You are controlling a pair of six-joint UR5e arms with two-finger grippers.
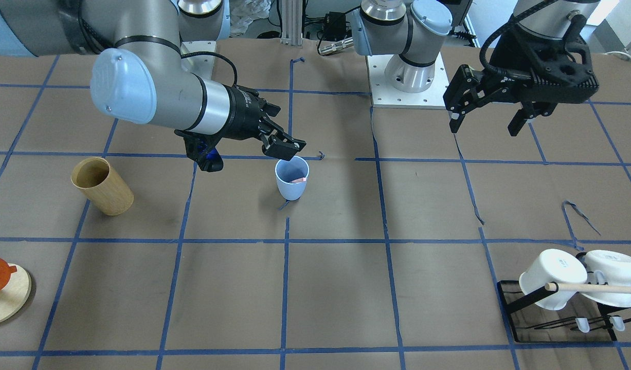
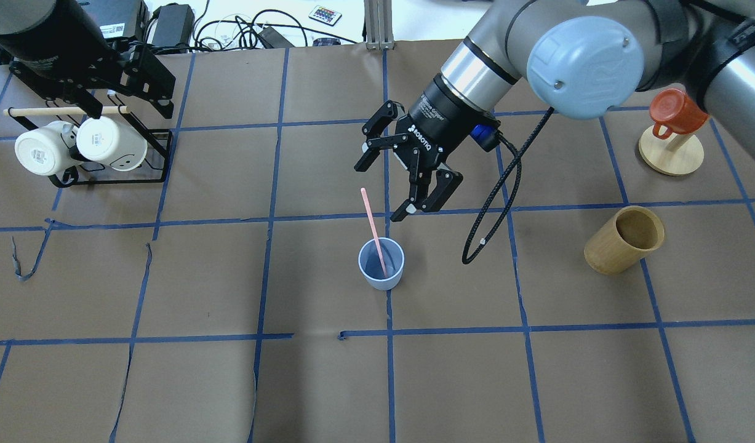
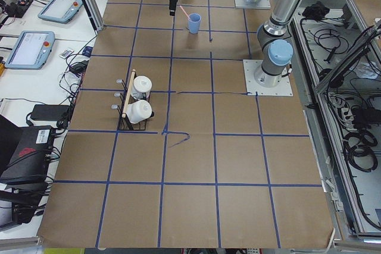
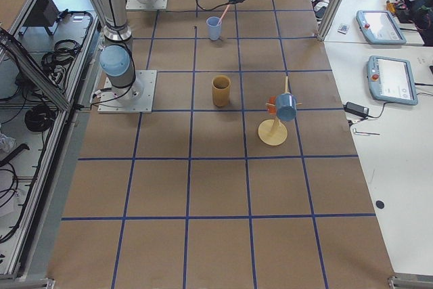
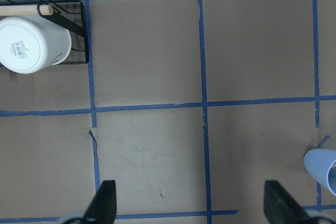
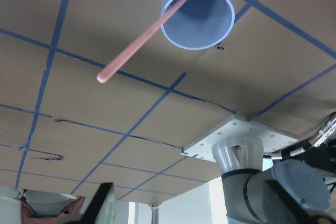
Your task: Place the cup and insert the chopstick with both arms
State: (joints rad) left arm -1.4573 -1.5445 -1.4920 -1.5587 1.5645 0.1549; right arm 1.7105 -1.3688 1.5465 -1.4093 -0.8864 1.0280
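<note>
The light-blue cup (image 2: 381, 264) stands upright near the table's middle; it also shows in the front view (image 1: 292, 178) and the right wrist view (image 6: 198, 10). A pale-pink chopstick (image 2: 373, 224) leans inside it, its top pointing away from the robot; it also shows in the right wrist view (image 6: 142, 41). My right gripper (image 2: 397, 184) is open and empty, above and just beyond the cup, clear of the stick. My left gripper (image 2: 130, 86) is open and empty, raised between the mug rack at the far left and the cup. The cup's edge (image 5: 323, 169) shows in the left wrist view.
A tan wooden cylinder cup (image 2: 624, 240) stands upright to the right. A red mug (image 2: 675, 112) hangs on a wooden stand at the far right. A black rack (image 2: 114, 178) holds two white mugs (image 2: 109, 143) and a wooden dowel (image 2: 57, 111) at the far left.
</note>
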